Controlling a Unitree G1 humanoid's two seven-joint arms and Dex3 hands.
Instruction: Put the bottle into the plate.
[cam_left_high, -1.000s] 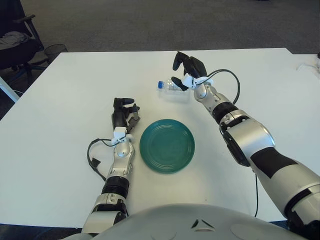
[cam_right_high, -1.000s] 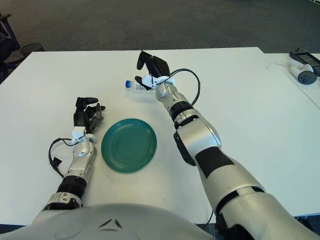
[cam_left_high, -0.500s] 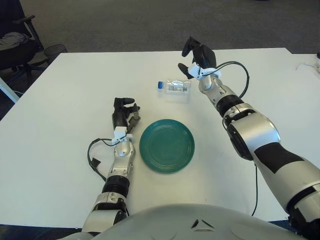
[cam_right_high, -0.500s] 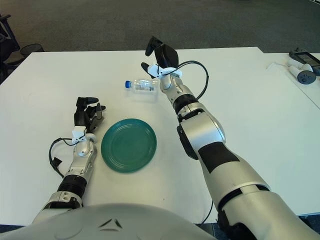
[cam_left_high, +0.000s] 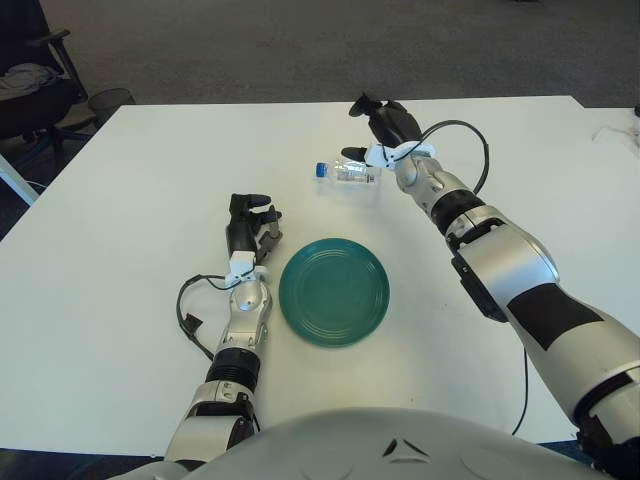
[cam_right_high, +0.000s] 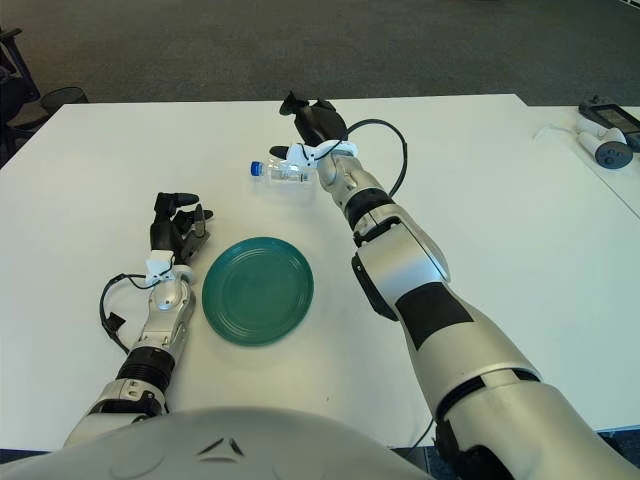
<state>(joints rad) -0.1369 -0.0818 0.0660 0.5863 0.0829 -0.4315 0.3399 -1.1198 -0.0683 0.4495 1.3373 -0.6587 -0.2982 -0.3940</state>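
Note:
A small clear bottle with a blue cap lies on its side on the white table, cap pointing left, beyond the plate. The green plate sits near the front middle, with nothing on it. My right hand hovers at the bottle's right end, fingers spread above it and the thumb low beside the bottle; it does not hold it. My left hand rests on the table just left of the plate, fingers relaxed and holding nothing.
A black cable loops beside my left wrist. An office chair and a wire bin stand off the table's far left corner. Small devices lie on a second table at the far right.
My right hand, which had lifted up and to the right of the bottle, has come back down to the bottle's right end. The bottle, plate and left hand have not moved.

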